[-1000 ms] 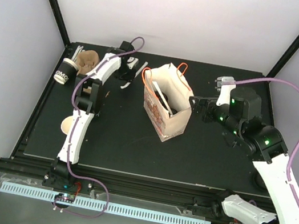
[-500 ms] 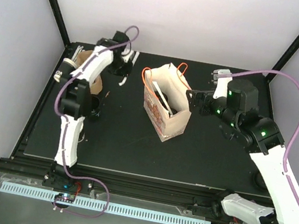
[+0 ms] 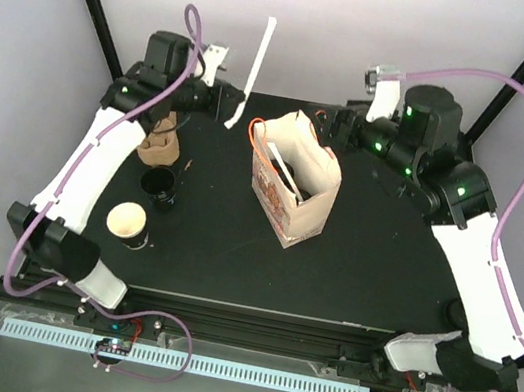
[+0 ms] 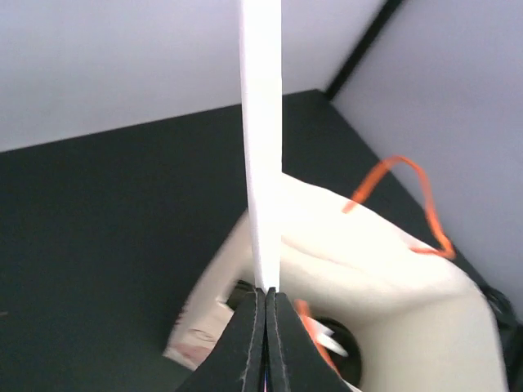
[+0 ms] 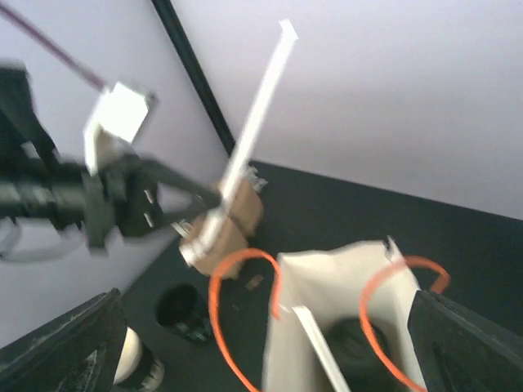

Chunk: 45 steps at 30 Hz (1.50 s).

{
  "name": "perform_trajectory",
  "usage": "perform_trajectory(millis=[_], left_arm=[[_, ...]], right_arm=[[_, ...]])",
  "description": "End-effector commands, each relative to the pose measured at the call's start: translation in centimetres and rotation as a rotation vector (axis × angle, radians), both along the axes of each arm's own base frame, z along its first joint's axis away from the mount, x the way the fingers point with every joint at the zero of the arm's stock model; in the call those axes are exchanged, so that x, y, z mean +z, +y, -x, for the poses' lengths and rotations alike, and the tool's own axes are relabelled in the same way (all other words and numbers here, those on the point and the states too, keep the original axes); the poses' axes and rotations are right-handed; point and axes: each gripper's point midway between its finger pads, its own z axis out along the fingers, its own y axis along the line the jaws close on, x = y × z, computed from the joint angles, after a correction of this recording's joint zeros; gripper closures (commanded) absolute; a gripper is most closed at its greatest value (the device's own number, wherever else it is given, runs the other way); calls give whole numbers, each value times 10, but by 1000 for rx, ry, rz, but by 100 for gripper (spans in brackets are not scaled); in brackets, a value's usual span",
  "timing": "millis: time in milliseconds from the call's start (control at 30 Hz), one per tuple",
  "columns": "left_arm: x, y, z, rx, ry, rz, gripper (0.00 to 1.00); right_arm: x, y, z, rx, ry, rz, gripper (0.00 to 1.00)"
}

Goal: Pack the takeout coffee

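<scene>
Left wrist | left pincer (image 4: 265, 318) clamped on stirrer stick (image 4: 261, 122) | right pincer (image 5: 265, 327) apart | bag (image 4: 368, 269) contents blurred

Tan paper bag with orange handles (image 3: 296, 190) blocks the middle of the black desk (image 3: 380, 273). At its 9 o'clock: brown pulp carrier stack (image 3: 159, 145), lidded black paper cup (image 3: 159, 186), lidless tan-lined cup (image 3: 127, 223). Its 3 o'clock side lies bare.

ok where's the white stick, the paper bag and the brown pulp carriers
white stick (image 3: 258, 58), top view, mid-shaft
paper bag (image 3: 314, 213), top view, plain outer side wall
brown carriers (image 3: 158, 149), top view, lower body of stack
</scene>
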Motion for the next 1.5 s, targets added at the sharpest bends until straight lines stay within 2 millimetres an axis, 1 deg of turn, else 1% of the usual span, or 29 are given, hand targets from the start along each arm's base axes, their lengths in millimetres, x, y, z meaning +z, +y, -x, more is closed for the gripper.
perform_trajectory(millis=[0,100,133,200,300,400,533,633,767,867,1000,1100,1133,1267,1300,1367,1400,1433,1467], left_arm=[[32,-37,39,-202,-128,172,98],[45,-45,67,-248,-215,245,98],[42,-46,74,-258,-226,259,98],[58,-45,95,-297,-290,290,98],[63,-48,109,-353,-291,311,98],[62,-51,120,-397,-270,320,98],[60,-53,129,-416,-254,327,98],[57,-52,132,-413,-241,329,98],[57,-51,136,-409,-234,335,98],[57,-50,138,-403,-232,341,98],[57,-51,147,-418,-238,349,98],[53,-52,150,-425,-227,348,98],[47,-54,151,-430,-209,349,98],[44,-57,153,-442,-201,347,98],[44,-57,153,-441,-199,346,98],[43,-57,153,-440,-198,344,98],[42,-57,153,-439,-197,343,98],[42,-57,152,-437,-197,343,99],[41,-57,152,-433,-196,342,96]], right_arm=[[42,28,0,115,18,-142,6],[53,42,-6,153,51,-210,15],[55,44,-9,152,56,-226,19],[56,47,-16,136,63,-248,27],[51,50,-31,90,94,-279,35],[54,60,-38,111,112,-317,40],[53,74,-39,173,144,-353,49],[57,85,-32,262,125,-375,51],[57,89,-26,307,109,-397,53],[56,87,-23,313,101,-413,55],[50,88,-23,312,121,-426,60],[50,90,-21,330,125,-433,61],[52,92,-19,353,119,-439,64],[52,96,-17,384,128,-447,71],[52,97,-16,392,128,-452,75],[52,98,-16,396,135,-454,86],[52,97,-16,391,134,-455,90],[52,96,-16,385,131,-453,92],[53,94,-16,377,126,-450,93]])
